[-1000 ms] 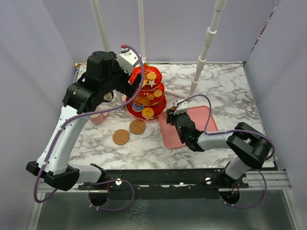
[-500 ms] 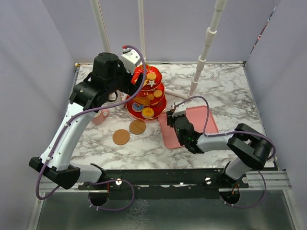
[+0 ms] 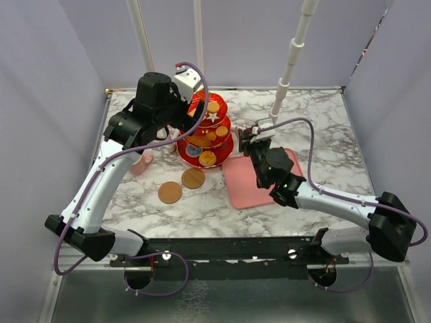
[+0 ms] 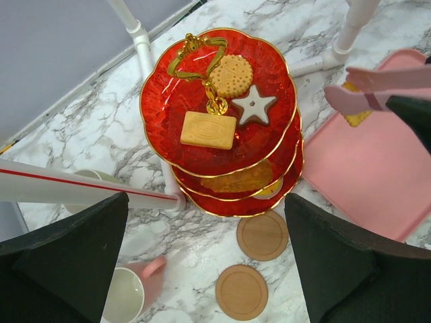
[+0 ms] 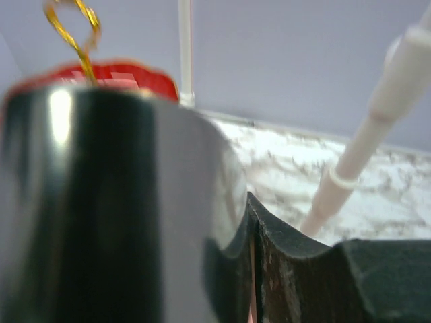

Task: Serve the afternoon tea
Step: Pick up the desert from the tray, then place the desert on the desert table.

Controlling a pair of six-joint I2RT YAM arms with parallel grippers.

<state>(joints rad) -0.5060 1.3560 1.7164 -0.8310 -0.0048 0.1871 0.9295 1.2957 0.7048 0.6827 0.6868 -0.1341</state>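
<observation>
Your left gripper [image 4: 207, 200] hangs directly above the three-tier stand [image 4: 266, 145], jaws spread to their widest and holding nothing. Your right gripper [image 3: 250, 140] is just right of the stand, by the far left corner of the pink tray [image 3: 246, 188]. I cannot tell how far its jaws stand apart, because the right wrist view is blurred, but they most likely hold something. The stand is upright at the far middle of the marble table [image 3: 323, 128], with its gold finial [image 4: 202, 57] on top. Its top tier carries a round dotted cookie [image 4: 231, 74], a star cookie [image 4: 254, 105] and a rectangular biscuit [image 4: 209, 130]. Two brown coasters [image 4: 262, 235] lie close together just near of the stand. The pink mug [image 3: 140, 163] stands on the marble to the left of the stand, on neither coaster.
</observation>
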